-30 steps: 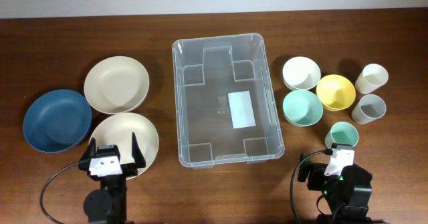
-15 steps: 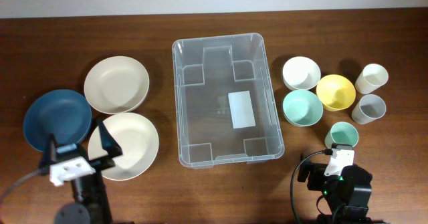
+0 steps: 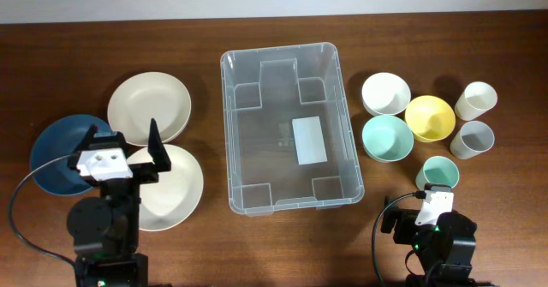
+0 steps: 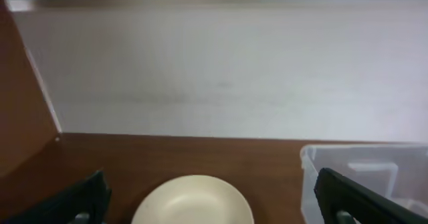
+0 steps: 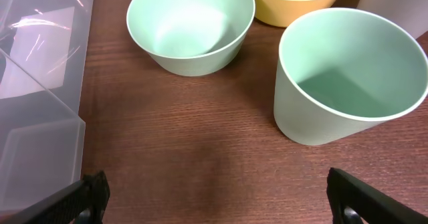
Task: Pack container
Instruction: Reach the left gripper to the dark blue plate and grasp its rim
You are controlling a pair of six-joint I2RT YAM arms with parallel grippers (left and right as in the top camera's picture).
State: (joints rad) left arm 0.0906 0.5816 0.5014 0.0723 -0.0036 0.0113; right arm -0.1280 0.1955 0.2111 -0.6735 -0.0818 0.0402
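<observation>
The clear plastic container (image 3: 227, 124) stands empty in the middle of the table, a white label on its base. My left gripper (image 3: 122, 140) is open and empty, raised over the near cream plate (image 3: 175, 184), between the blue plate (image 3: 51, 154) and the far cream plate (image 3: 149, 107). In the left wrist view my open left gripper (image 4: 217, 207) frames a cream plate (image 4: 194, 200), with a container corner (image 4: 361, 174) at the right. My right gripper (image 5: 224, 200) is open and empty, low over bare table just short of the mint cup (image 5: 348, 73).
Right of the container stand a white bowl (image 3: 384, 93), a yellow bowl (image 3: 429, 117), a mint bowl (image 3: 387, 138), a cream cup (image 3: 475, 100), a grey cup (image 3: 472, 139) and the mint cup (image 3: 437, 173). A pale wall runs behind the table.
My left arm has risen from the table's front edge and moved back and to the left, over the plates. The right arm has not moved.
</observation>
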